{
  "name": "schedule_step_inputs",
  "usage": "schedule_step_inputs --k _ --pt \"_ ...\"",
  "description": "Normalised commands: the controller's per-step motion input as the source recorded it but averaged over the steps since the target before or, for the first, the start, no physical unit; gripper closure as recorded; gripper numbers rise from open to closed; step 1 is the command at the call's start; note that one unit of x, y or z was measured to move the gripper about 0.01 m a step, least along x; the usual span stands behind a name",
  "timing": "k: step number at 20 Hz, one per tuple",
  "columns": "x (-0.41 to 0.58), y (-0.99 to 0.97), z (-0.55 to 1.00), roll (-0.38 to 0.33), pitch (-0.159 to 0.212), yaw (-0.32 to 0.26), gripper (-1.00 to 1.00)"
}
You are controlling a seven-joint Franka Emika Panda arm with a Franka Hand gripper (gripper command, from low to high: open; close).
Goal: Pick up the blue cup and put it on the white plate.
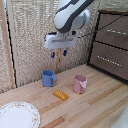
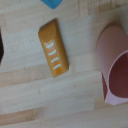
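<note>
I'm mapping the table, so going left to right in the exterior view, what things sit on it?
plate → blue cup → orange block → pink cup

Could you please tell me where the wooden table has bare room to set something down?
Bare wood lies between the white plate and the orange block, and toward the exterior view's right, past the pink cup. It is crowded mid-table, where the blue cup, block and pink cup cluster below the gripper.
</note>
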Motion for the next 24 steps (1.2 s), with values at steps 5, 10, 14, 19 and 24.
schedule_step_inputs --k 5,10,14,19,24 --pt "0.454 -0.01 -0.13 -0.003 0.123 0.077 -1.0" --pt "0.277 0.0 -0.2 -0.03 0.199 0.096 -1.0" --pt "0.309 -0.07 -0.23 -0.012 0.073 0.117 -1.0" --pt "0.421 -0.13 -0.19 0.0 0.002 0.125 -1.0" --pt "0.313 -0.15 -0.21 0.0 0.025 0.119 -1.0"
